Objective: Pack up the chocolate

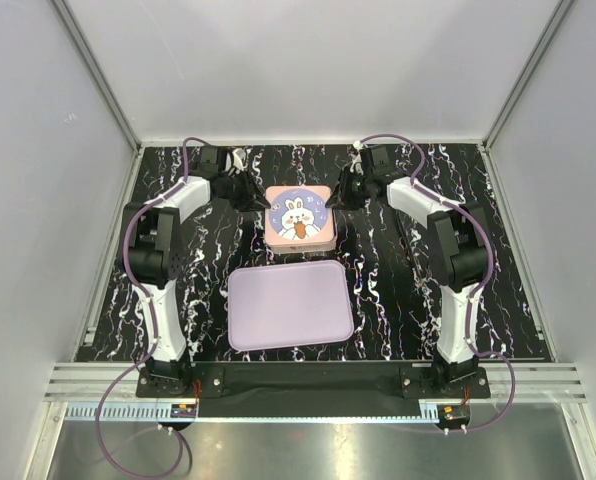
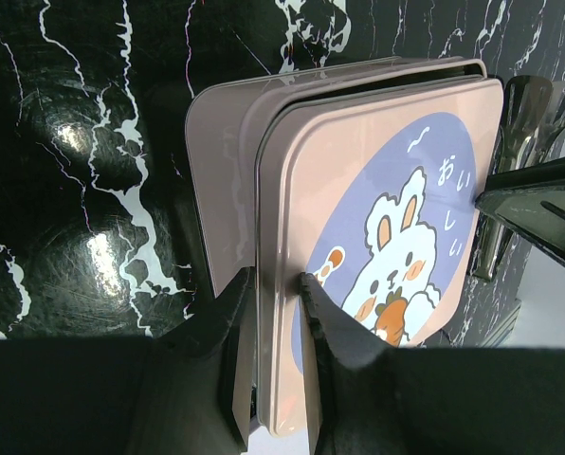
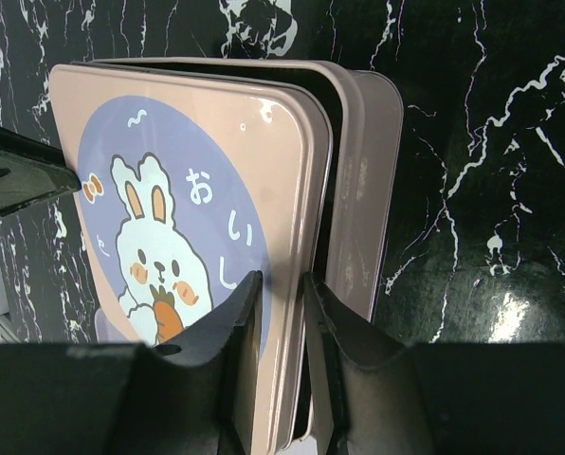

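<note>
A square pink tin stands at the middle back of the table, and its lid [image 1: 300, 215] has a white rabbit on a blue circle. My left gripper [image 1: 261, 200] is shut on the lid's left rim. My right gripper [image 1: 336, 195] is shut on its right rim. In the left wrist view my left gripper [image 2: 275, 280] pinches the lid [image 2: 387, 218], which sits offset over the tin base [image 2: 221, 190]. In the right wrist view my right gripper [image 3: 282, 280] pinches the lid [image 3: 188, 190] above the base [image 3: 363, 190]. The chocolate is hidden.
A lilac rectangular tray [image 1: 288, 305] lies flat in front of the tin, nearer the arm bases. The table is black marble with white veins [image 1: 408, 290]. White walls enclose the left, right and back sides.
</note>
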